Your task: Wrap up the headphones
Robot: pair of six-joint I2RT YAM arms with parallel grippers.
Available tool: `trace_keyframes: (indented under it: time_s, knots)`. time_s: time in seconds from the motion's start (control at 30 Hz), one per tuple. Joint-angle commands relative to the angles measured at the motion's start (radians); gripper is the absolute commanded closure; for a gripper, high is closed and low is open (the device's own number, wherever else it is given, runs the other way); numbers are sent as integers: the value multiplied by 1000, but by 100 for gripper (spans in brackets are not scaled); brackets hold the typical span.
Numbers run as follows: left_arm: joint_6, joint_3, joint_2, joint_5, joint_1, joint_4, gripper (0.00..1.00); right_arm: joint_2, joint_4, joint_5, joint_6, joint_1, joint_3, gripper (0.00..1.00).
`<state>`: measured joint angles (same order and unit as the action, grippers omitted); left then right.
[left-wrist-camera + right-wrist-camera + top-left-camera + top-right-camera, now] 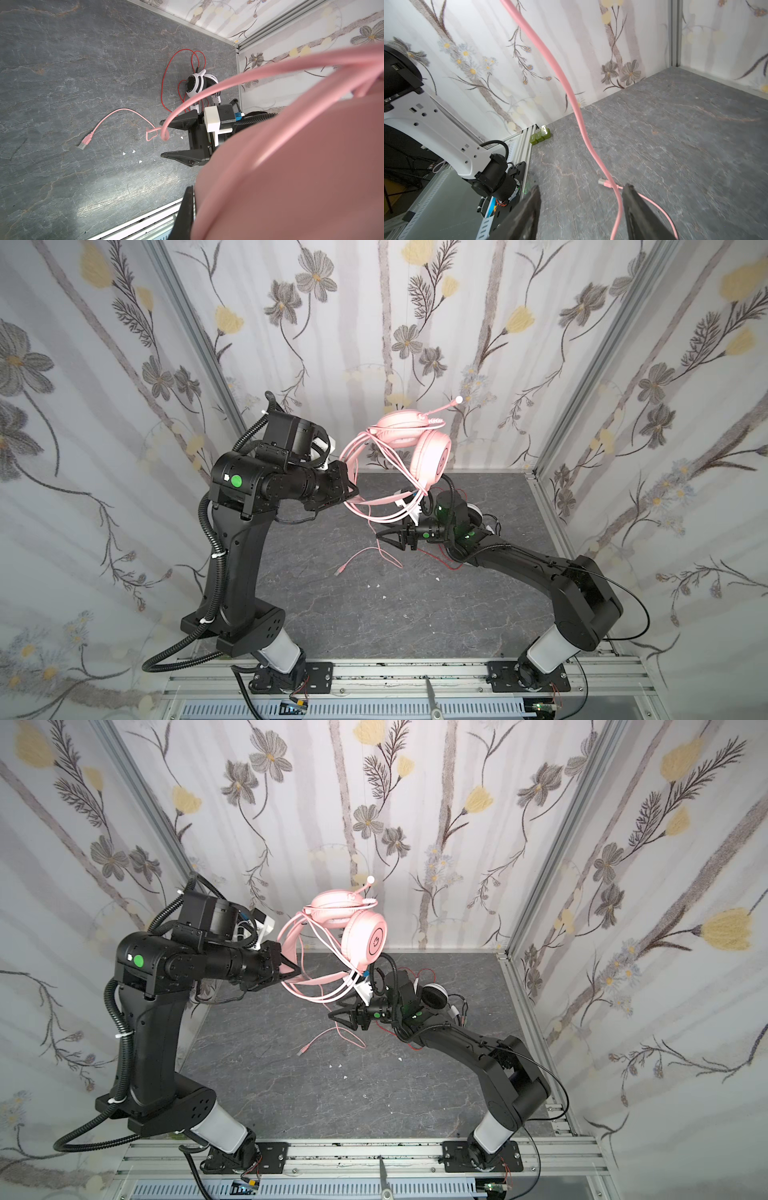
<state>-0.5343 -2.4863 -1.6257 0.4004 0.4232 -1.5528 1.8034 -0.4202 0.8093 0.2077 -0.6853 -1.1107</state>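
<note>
Floral wallpaper panels (415, 323) close in three sides of a dark grey, stone-patterned tabletop (332, 614). From the near rail, the left arm (237, 531) rises tall and the right arm (540, 572) reaches low across the surface.

Above the rear middle of the table, the pink headset (430, 452) hangs in the air. The left gripper (352, 490) is clamped tight on its headband, which fills much of the left wrist view. The mic boom (446, 405) points up towards the back wall. Several loops of the pink cord (374, 514) are wound around the band and earcups.

The white-and-black headset (193, 85) lies on the table near the right rear corner, partly hidden behind the right arm in both top views. Its thin red cord (166, 83) sprawls loosely around it.

Below the pink headset, the right gripper (580, 189) sits low with its jaws apart. The free length of pink cord drops between them, close beside one finger; whether it touches cannot be told. That tail then lies on the table and ends in a USB plug (85, 142), well clear of both headsets.

Three small green blocks (540, 136) sit at the table's edge by the left wall, and a few white flecks (374, 585) dot the middle.
</note>
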Motion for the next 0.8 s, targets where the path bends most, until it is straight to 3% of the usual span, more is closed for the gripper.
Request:
trace_keyframes:
  time_s: [0.0,0.43,0.47,0.5,0.6,0.77]
  knots:
    - [-18,-6,7,24,-1,30,100,32,-40,-1,9,-18,-58,37]
    - [-19,23,12,23,-2,30,100,171,-97,-54,98,-45,-209,38]
    - [-20,23,12,22,-2,30,100,180,-97,-53,110,-46,-221,41]
    - [-22,22,12,22,-2,30,100,190,-83,-53,126,-45,-233,53]
    - [-22,22,12,15,-2,25,100,206,-43,-50,162,-25,-231,97]
    - [-15,20,7,-21,-15,-8,100,116,-60,-98,172,39,-48,100]
